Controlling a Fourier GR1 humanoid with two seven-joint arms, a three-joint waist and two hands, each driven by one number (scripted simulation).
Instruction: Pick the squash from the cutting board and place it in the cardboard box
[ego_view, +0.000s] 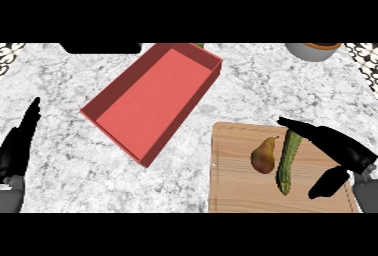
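Here we see the squash (288, 162), long and green, lying lengthwise on the cutting board (236, 195) at the lower right of the frame, with a pear (263, 155) just beside it on its left. Our right hand (336, 147) hangs over the board's right part, fingers straight and spread apart from the thumb, fingertips just by the squash's upper end. The red cardboard box (151, 100) sits on the table (66, 75) in the upper middle, well apart. Our left hand (18, 145) rests at the left edge, fingers straight.

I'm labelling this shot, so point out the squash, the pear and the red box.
squash (287, 160): head view, middle of its green body.
pear (263, 157): head view, its wide lower half.
red box (151, 97): head view, its bare floor.
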